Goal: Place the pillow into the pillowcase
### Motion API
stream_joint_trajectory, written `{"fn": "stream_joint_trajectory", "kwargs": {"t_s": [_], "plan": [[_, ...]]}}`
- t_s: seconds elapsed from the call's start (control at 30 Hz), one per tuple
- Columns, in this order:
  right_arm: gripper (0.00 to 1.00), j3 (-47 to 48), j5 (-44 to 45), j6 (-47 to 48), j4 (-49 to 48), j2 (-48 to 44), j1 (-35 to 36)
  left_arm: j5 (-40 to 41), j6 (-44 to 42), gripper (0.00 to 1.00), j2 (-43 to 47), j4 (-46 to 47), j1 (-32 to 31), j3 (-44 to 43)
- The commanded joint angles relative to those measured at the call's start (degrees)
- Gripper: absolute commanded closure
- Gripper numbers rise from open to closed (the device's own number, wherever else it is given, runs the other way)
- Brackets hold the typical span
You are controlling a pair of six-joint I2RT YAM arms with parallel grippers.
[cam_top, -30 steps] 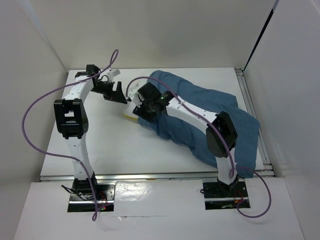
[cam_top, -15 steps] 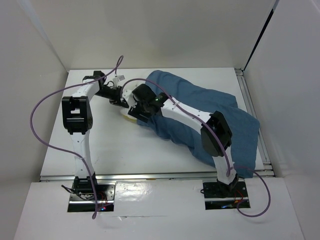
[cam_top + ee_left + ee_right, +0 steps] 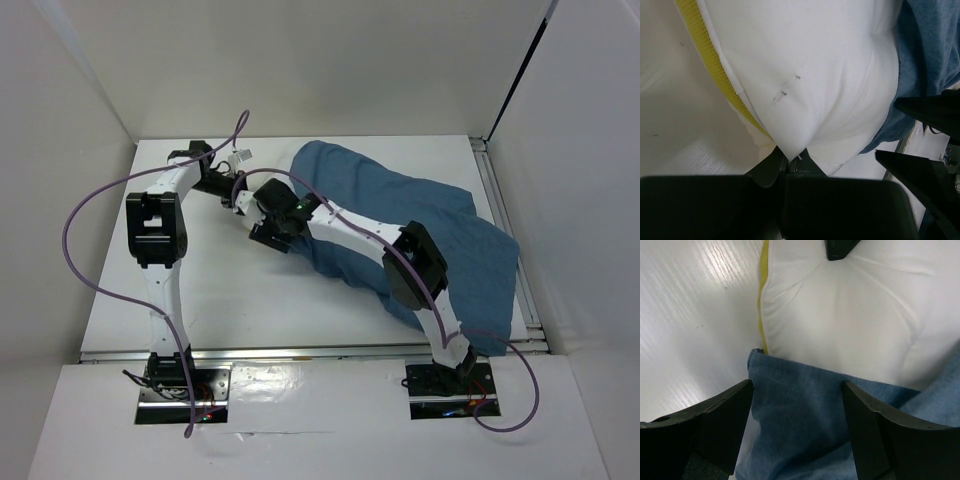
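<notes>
In the left wrist view the white pillow (image 3: 805, 70), with a yellow band (image 3: 710, 65) along its edge, fills the frame. My left gripper (image 3: 792, 157) is shut on a pinched fold at its near corner. The dusty-blue pillowcase (image 3: 932, 45) covers the pillow's far side. In the right wrist view the pillowcase (image 3: 800, 410) ends in a hem lying across the pillow (image 3: 840, 310), and my right gripper (image 3: 797, 387) stands open astride that hem. From above, the left gripper (image 3: 238, 200) and right gripper (image 3: 268, 228) meet at the left end of the pillowcase (image 3: 400, 215); the arms hide the pillow there.
The white table (image 3: 200, 290) is boxed in by white walls at the left, back and right. A metal rail (image 3: 497, 215) runs along the right edge. Purple cables (image 3: 90, 200) loop off both arms. The pillowcase's tail hangs near the front right corner.
My left gripper swung right to the pillow's corner and shut on it. My right gripper shifted left over the pillowcase's hem and stayed open.
</notes>
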State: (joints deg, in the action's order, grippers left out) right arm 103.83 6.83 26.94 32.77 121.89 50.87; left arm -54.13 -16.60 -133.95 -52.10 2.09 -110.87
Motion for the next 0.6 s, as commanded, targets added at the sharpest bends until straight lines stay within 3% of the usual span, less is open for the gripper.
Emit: {"fn": "stream_joint_trajectory", "kwargs": {"t_s": [0.0,0.07,0.2,0.23,0.37,0.57], "plan": [[0.21,3.22,2.22,-0.48,-1.22,2.3,0.72,-1.33,-2.56,1.0,1.85,-1.25,-0.15,0.48],[0.27,3.83,1.53,-1.09,-0.61,3.44,0.1,-1.33,-2.56,1.0,2.37,-1.25,-0.15,0.48],[0.64,6.47,-0.85,-1.63,1.59,5.03,-0.42,-1.33,-2.56,1.0,2.38,-1.25,-0.15,0.48],[0.8,7.08,-1.81,-2.15,2.29,5.03,-0.42,-1.33,-2.56,1.0,2.38,-1.78,-0.15,0.48],[0.9,10.94,-4.11,-2.68,4.05,5.55,-0.42,-1.33,-2.56,1.0,1.86,-1.78,-0.15,-0.05],[0.9,20.35,-7.09,-3.38,8.18,7.22,3.17,-1.86,-0.81,1.0,1.33,-1.25,-0.15,-1.19]]}}
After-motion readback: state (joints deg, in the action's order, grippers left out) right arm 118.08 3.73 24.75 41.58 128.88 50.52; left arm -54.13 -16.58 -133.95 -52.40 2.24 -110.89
